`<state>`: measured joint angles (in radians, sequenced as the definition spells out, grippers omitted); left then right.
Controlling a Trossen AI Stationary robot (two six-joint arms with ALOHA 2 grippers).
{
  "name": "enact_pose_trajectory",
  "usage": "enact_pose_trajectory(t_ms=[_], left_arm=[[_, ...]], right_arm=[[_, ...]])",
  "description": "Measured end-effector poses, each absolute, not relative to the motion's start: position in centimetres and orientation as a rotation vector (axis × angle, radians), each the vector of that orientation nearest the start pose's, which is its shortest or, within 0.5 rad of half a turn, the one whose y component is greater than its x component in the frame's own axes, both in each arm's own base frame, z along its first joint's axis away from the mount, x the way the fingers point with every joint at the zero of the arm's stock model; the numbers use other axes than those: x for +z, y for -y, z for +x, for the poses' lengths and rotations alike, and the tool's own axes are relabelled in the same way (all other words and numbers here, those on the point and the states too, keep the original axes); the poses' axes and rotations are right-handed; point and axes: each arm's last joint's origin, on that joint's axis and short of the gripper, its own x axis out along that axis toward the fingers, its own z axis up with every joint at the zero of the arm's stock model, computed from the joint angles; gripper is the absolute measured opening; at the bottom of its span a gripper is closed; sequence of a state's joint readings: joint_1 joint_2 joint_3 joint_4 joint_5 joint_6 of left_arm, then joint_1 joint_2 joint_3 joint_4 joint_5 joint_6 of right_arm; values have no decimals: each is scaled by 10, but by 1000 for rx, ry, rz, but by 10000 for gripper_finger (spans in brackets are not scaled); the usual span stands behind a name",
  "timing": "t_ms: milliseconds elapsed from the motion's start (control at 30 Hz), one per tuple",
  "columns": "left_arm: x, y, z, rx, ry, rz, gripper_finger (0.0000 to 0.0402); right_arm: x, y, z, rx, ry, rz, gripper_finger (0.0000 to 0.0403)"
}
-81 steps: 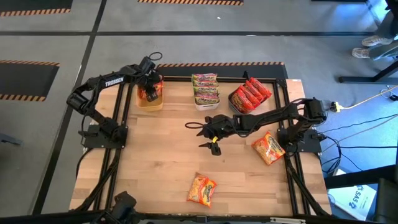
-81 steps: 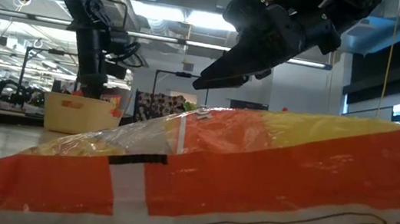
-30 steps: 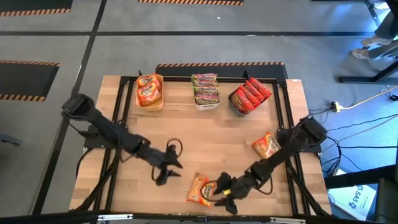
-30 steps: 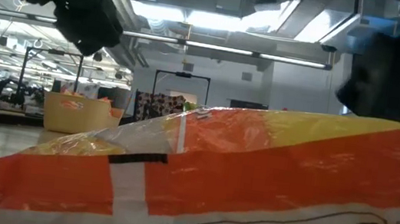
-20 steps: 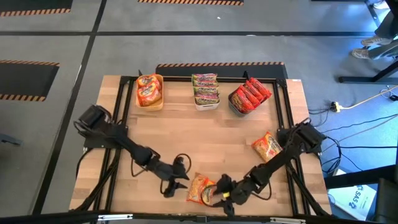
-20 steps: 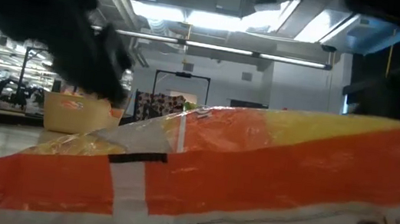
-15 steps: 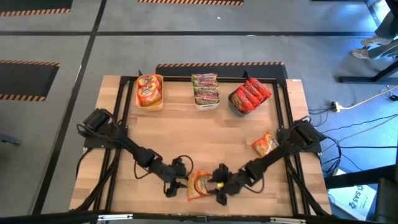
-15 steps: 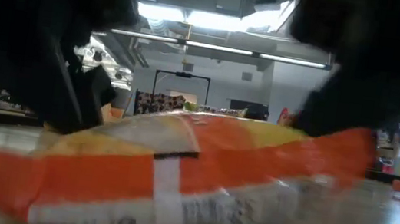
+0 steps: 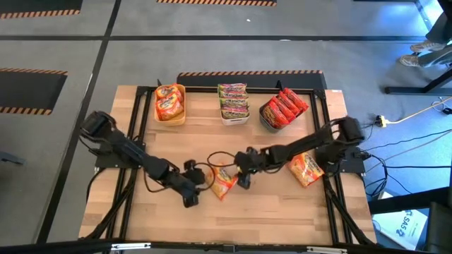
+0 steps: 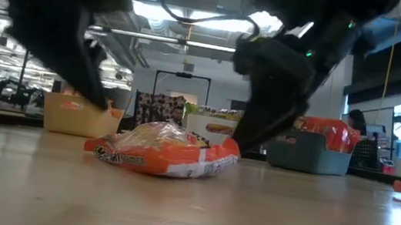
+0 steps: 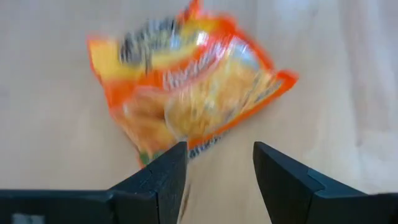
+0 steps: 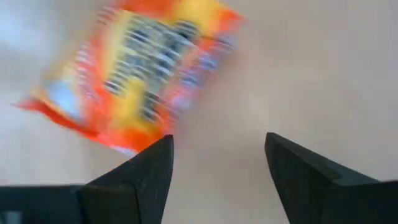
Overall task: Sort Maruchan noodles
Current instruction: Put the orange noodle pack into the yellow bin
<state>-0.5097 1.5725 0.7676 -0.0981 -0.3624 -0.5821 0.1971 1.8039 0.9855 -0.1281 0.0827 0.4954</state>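
An orange-yellow noodle packet lies flat on the wooden table near its middle. It also shows in the low view. My left gripper is open, low at the packet's left side, with the packet just ahead of its fingers. My right gripper is open, low at the packet's right side, with the packet ahead of it and off to one side. A second orange-yellow packet lies at the table's right. My left gripper has one fingertip right at the packet's near corner; whether it touches, I cannot tell. My right gripper has one fingertip beside the packet's edge, which lies flat on the table; whether it touches, I cannot tell.
At the far edge stand a yellow bin with orange-yellow packets, a white bin with green-pink packets and a dark grey bin with red packets. A black frame runs round the table.
The orange-yellow packet has slid along the table from near the front edge toward the middle and has turned about. My right gripper has gone with it, away from the front edge toward the far side. My left gripper has come from the yellow bin to beside the packet.
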Motion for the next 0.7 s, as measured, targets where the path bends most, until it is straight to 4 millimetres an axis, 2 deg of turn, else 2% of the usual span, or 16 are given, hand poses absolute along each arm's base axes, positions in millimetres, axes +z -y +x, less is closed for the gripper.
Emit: enact_pose_trajectory(t_ms=[133, 233, 367, 533, 600, 700], left_arm=[[179, 126, 256, 133, -740, -75, 179], [180, 114, 258, 226, -708, 12, 179], [160, 93, 262, 301, -771, 53, 179], [132, 81, 267, 261, -884, 13, 179], [121, 83, 268, 210, -932, -7, 179], [116, 88, 271, 155, -944, -58, 179]], right_arm=[[161, -63, 330, -183, -956, 266, 238], [166, -86, 333, -42, -893, 255, 238], [156, -122, 334, 97, -849, 208, 238], [128, -143, 331, -98, -802, 34, 238], [119, -143, 329, -184, -808, -48, 238], [120, -133, 329, -338, -775, -125, 238]])
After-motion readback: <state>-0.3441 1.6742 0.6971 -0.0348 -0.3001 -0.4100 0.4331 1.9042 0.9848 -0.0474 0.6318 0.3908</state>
